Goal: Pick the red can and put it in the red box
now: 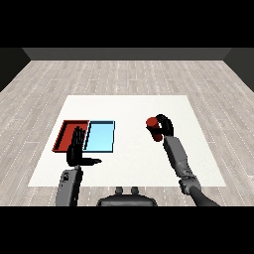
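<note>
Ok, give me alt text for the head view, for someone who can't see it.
The robot's right hand is curled round a red can over the right part of a white table. At the left, a red tray and a light blue tray lie side by side, with the open left hand at their near edge.

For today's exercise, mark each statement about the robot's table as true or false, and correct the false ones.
1. The right hand is curled round the red can. True.
2. The red can lies inside the red tray. False: it is in the right hand, well to the right of both trays.
3. The light blue tray lies to the right of the red tray. True.
4. The left hand holds a can. False: its fingers are straight and it holds nothing.
</note>
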Robot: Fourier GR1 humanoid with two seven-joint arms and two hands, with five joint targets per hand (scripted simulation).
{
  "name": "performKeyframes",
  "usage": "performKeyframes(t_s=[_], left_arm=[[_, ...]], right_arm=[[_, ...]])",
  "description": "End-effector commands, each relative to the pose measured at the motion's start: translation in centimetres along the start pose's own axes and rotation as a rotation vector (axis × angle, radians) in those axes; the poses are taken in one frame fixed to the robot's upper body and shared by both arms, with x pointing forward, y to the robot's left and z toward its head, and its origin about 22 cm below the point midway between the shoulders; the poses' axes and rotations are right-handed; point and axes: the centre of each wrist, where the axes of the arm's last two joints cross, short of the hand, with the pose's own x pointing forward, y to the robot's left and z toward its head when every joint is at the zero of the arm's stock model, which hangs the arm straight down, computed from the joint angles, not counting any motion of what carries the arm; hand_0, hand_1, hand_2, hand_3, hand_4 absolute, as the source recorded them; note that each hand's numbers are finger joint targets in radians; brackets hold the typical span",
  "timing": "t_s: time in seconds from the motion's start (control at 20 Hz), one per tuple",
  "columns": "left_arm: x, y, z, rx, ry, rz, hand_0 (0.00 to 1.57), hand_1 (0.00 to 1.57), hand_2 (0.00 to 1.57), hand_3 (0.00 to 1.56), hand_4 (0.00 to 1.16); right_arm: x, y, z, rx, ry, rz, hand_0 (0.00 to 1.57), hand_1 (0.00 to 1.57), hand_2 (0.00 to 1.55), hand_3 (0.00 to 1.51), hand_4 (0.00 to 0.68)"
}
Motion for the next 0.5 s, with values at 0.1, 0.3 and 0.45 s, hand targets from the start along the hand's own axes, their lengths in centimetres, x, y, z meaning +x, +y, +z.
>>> performKeyframes(t_s=[0.1, 0.3, 0.45], left_arm=[[1.0, -3.3, -2.1, -0.095, 0.029, 0.063, 0.0, 0.0, 0.0, 0.0, 0.0], [1.9, -4.5, -1.9, -0.106, 0.052, 0.042, 0.0, 0.0, 0.0, 0.0, 0.0], [1.0, -3.8, -1.0, -0.118, 0.063, 0.041, 0.0, 0.0, 0.0, 0.0, 0.0]], right_arm=[[4.6, -2.3, -0.4, 0.001, -0.156, -0.05, 1.51, 1.51, 1.46, 1.4, 0.643], [7.4, -3.7, 1.5, 0.028, -0.21, -0.02, 1.45, 1.45, 1.41, 1.38, 0.636], [7.3, 3.8, 3.5, -0.008, -0.215, -0.074, 1.44, 1.44, 1.4, 1.38, 0.628]])
